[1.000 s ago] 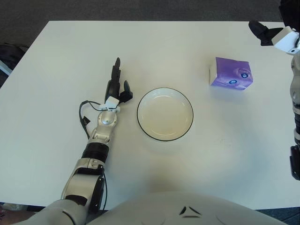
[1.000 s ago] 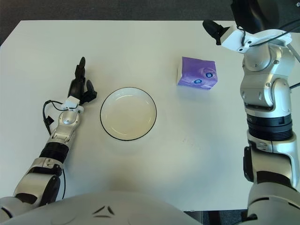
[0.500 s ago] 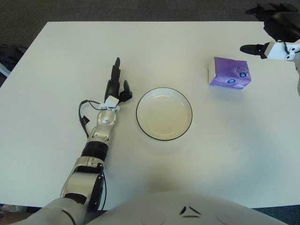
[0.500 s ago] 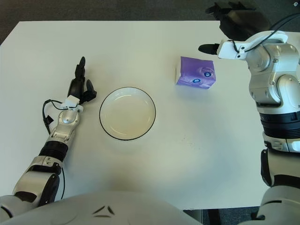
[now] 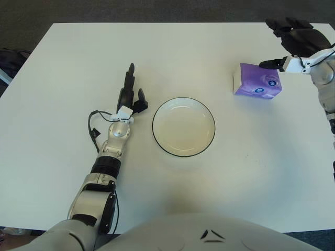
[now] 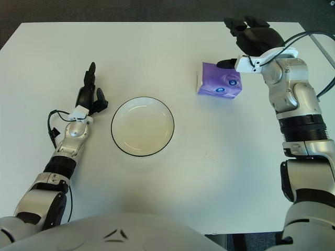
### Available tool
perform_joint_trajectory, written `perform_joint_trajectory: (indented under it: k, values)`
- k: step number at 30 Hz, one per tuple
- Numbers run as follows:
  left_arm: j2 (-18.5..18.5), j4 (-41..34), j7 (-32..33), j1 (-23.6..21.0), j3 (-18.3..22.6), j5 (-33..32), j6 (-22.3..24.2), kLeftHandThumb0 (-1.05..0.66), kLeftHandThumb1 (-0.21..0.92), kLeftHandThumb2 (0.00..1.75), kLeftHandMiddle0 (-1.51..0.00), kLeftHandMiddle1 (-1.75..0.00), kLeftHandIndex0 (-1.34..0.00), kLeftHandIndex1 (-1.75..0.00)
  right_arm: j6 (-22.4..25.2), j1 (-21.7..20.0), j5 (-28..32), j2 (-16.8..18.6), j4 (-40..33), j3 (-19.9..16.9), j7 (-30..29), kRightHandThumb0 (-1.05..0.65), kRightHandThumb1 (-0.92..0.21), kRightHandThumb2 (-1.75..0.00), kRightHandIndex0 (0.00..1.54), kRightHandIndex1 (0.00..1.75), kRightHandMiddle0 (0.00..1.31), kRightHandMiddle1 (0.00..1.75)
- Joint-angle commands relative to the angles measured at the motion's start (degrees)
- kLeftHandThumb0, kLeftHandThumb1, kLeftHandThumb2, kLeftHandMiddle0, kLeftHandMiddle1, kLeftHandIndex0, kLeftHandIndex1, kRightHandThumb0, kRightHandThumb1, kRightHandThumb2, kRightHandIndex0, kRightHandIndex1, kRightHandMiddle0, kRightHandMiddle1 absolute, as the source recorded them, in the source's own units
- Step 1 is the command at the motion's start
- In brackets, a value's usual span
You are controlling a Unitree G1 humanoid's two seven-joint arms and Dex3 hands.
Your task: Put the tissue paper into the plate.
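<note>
Over at the desk's far right, our right hand hovers spread just behind the tissue paper, so we'd drop squarely, clamp both sides, then head for the plate.

the tissue paper is a small purple pack with a white end face on its left side and a couple of small round marks on top, possibly printed logos. it lies flat, well apart from the plate, up and to the right of it. the plate is round, white, thinly rimmed in black, upright and holding nothing.
</note>
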Motion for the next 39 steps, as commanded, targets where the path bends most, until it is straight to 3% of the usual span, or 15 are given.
perform_joint_trajectory:
  k: [1,14,25,39]
  values:
    - [-1.3,5.1,-0.6,6.8,-0.7,0.0,1.5,-0.87,0.92,1.13,0.00,0.00,0.00,-0.10,-1.6,-2.1,-1.8,-1.1,2.1,1.2,-0.6,-1.05,-0.92,-0.37,0.00,0.00,0.00,0.00]
    - [-1.3,4.1,-0.7,7.4,-0.6,-0.2,2.1,-0.87,0.92,1.14,0.00,0.00,0.00,-0.11,-3.9,-3.8,-4.5,-1.5,7.2,3.0,-1.2,-1.05,-0.92,-0.39,0.00,0.00,0.00,0.00]
    - [-0.9,4.5,-0.6,7.2,-0.6,0.1,2.0,-0.86,0.92,1.14,0.00,0.00,0.00,-0.13,-3.6,-3.0,-4.1,-1.9,6.9,3.2,0.4,-1.05,-0.92,-0.39,0.00,0.00,0.00,0.00]
    - [-0.5,5.2,-0.5,7.0,-0.4,0.2,1.1,-0.85,0.92,1.13,-0.01,0.00,0.00,-0.13,-4.2,-5.5,-3.2,-4.2,7.1,4.2,10.5,-1.05,-0.92,-0.37,0.00,0.00,0.00,0.00]
